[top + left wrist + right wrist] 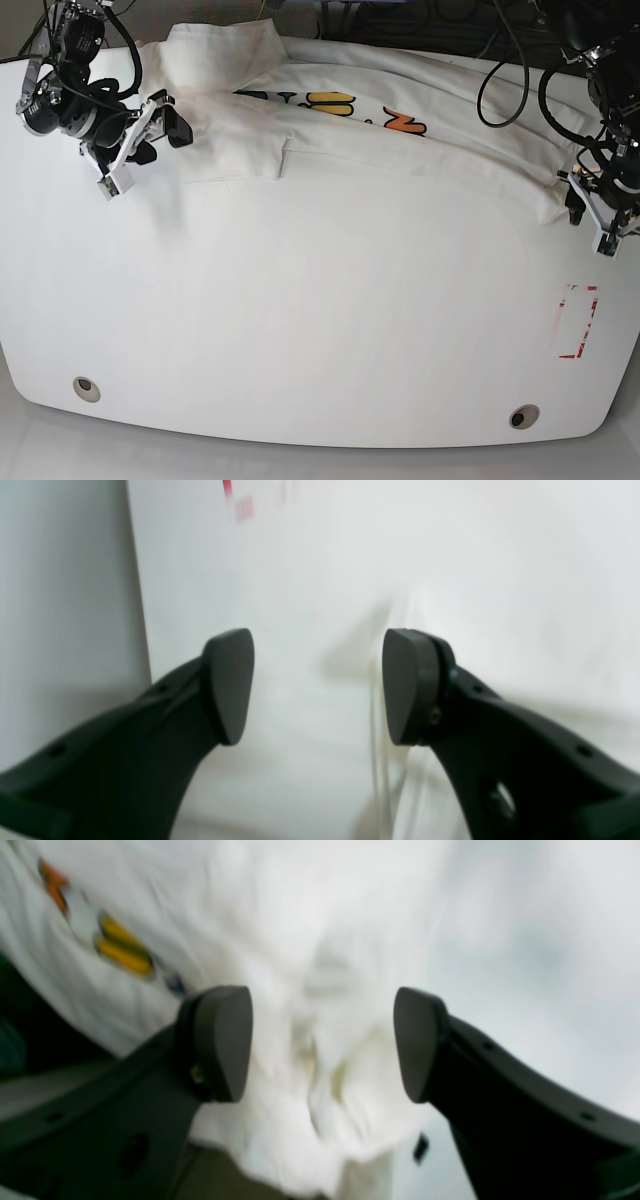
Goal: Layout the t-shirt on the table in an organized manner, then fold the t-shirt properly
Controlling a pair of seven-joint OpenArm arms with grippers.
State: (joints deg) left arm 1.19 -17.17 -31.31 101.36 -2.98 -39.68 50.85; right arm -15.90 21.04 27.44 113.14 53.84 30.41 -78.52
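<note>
Now left gripper [318, 685] agape, right gripper [322, 1042] agape, both empty

Along the top edge of the base view, behind the work surface, a dark strip holds tangled black cables [400, 25], thickest at upper centre and upper right. At the bottom edge and the lower corners, a pale grey floor [20, 455] shows, evenly lit, without hard shadows.

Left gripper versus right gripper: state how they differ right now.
The left gripper hangs over the shirt's edge and bare table; the right gripper is over rumpled t-shirt cloth near the printed letters. In the base view the left sits near the red tape outline, the right at the opposite end. Both are open, holding nothing.
</note>
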